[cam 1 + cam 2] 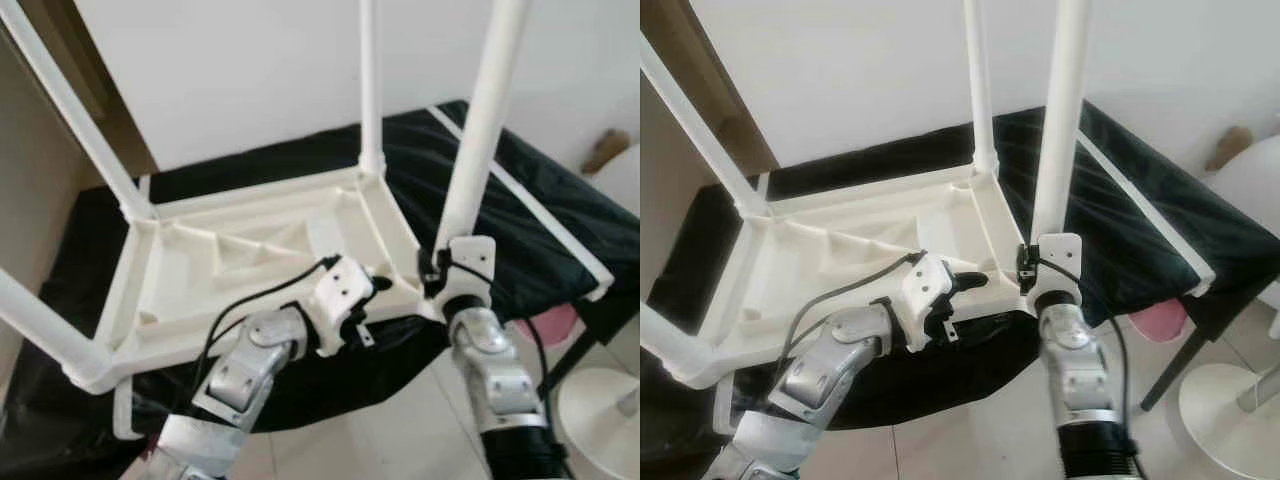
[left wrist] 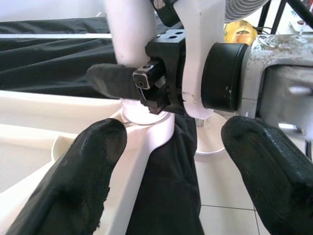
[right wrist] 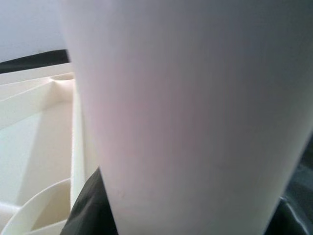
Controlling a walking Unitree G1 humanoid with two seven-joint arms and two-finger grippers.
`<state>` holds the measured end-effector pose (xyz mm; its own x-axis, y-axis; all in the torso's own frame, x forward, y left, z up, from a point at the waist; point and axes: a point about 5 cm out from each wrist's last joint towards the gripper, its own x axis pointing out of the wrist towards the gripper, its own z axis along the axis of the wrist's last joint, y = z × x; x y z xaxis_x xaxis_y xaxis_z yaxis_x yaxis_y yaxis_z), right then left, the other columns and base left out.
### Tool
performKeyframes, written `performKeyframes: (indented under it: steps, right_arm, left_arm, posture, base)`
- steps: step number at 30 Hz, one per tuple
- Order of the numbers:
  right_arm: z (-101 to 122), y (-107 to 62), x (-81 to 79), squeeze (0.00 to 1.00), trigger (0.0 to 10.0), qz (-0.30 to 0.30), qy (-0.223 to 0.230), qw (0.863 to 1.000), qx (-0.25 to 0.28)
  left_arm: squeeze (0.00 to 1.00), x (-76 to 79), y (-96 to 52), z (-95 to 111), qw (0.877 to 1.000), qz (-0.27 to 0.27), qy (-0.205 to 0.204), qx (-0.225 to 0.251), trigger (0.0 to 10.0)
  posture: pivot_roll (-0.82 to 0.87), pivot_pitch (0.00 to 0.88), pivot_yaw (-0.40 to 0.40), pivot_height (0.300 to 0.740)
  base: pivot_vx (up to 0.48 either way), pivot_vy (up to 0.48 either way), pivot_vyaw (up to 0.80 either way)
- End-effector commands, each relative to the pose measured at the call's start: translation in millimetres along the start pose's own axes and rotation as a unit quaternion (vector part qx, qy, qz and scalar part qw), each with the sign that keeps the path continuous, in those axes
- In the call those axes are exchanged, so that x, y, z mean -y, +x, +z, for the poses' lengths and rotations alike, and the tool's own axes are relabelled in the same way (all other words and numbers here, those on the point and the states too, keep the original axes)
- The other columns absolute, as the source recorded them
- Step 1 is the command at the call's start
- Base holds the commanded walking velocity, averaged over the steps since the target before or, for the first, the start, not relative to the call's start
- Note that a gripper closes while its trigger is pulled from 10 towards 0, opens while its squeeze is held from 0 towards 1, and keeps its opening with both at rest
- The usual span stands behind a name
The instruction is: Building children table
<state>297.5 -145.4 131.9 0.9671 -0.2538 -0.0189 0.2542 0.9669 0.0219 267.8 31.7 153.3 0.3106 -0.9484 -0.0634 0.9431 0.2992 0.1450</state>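
Note:
A white plastic table top (image 1: 250,250) lies upside down on a black cloth. Three legs stand in its corners: far right (image 1: 370,80), far left (image 1: 70,110) and near left (image 1: 35,320). The fourth leg (image 1: 485,120) rises at the near right corner, and my right gripper (image 1: 440,270) is shut around its base. In the right wrist view this leg (image 3: 186,117) is very close. My left gripper (image 1: 375,285) sits open just left of that corner, over the top's rim. In the left wrist view its fingers (image 2: 78,181) are spread wide, facing the right gripper (image 2: 132,83) and the leg (image 2: 129,29).
The black cloth (image 1: 540,220) covers a low stand with white edge bars. A white round base (image 1: 600,410) and a pink object (image 1: 555,320) are on the tiled floor at the right. A white wall stands behind.

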Motion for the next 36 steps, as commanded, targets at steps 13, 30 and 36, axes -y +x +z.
performKeyframes:
  steps: [13,30,36]
  right_arm:
    - [-12.1,-4.4,-6.1,0.00,10.0,0.002,0.037,0.999,-0.039]
    - [-9.4,-3.9,-5.4,0.00,10.0,-0.006,0.012,1.000,-0.021]
    - [-3.9,-6.1,-6.9,0.85,10.0,0.010,0.026,1.000,0.002]
  left_arm:
    - [0.00,-0.1,-2.3,2.7,1.000,-0.028,0.006,-0.002,10.0]
    - [0.00,-0.6,-2.4,3.2,1.000,-0.030,0.009,-0.001,10.0]
    - [0.00,-0.8,-2.4,4.7,1.000,-0.027,0.007,0.004,10.0]
  posture:
    - [-0.12,0.000,0.115,0.740]
    - [-0.13,0.000,0.120,0.740]
    - [-0.13,0.000,0.119,0.740]
  base:
    - [0.000,0.000,0.00]
    - [0.000,0.000,0.00]
    - [0.000,0.000,0.00]
